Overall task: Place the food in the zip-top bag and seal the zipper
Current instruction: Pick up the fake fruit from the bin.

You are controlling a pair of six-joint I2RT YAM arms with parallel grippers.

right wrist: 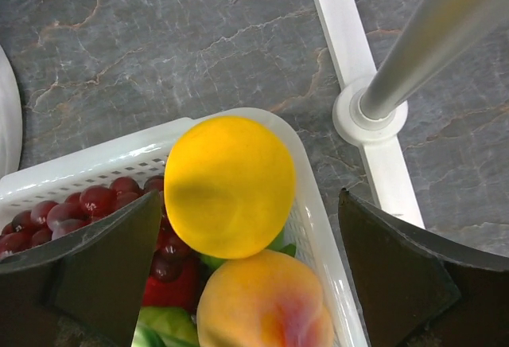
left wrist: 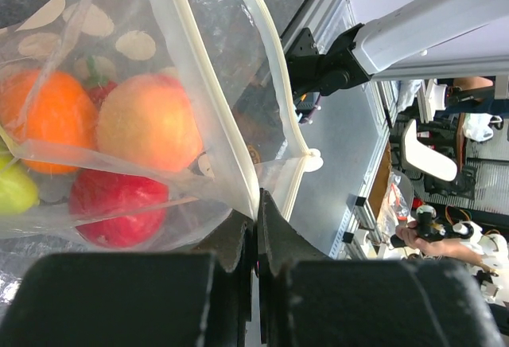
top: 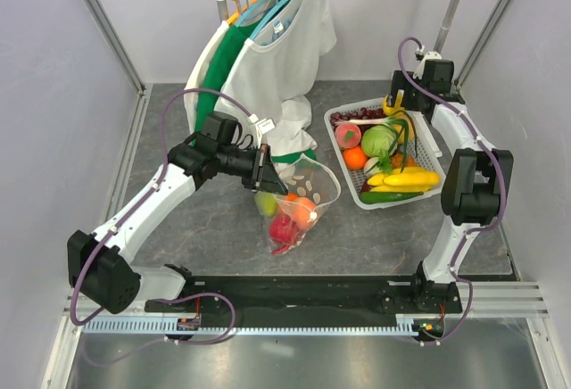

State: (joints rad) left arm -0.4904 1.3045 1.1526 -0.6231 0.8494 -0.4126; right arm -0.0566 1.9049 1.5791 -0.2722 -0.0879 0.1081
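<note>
Left wrist view: the left gripper [left wrist: 258, 231] is pinched tight on the zipper [left wrist: 208, 92] of the zip-top bag [top: 319, 184], mid-table, food [left wrist: 149, 122] inside. At 2 o'clock, the right gripper [right wrist: 250, 263] gapes wide, empty, over a lemon [right wrist: 229, 186] in the basket [right wrist: 314, 212].

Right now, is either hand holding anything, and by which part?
The left hand pinches the zip-top bag by its zipper strip; the right hand is open, holding nothing.
</note>
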